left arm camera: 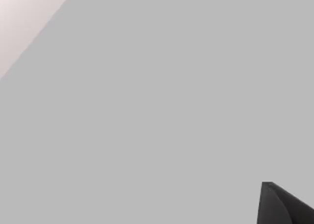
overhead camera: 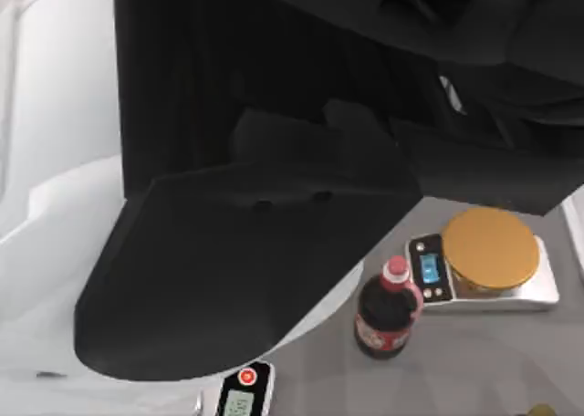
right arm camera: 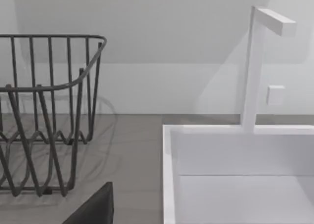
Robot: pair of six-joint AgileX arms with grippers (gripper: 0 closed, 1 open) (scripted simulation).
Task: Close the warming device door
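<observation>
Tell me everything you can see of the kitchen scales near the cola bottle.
The kitchen scales are a flat silver slab lying level on the grey table at the top view's right. A jar with a round golden lid sits on top, and a dark panel with a small blue display is at its left end. The cola bottle stands beside that panel.

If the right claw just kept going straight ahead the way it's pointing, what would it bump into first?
Probably the white sink basin with its white faucet, which lies straight ahead in the right wrist view. The dark wire dish rack stands off to one side, likely out of the path. Depth is hard to judge, so this is a guess.
</observation>
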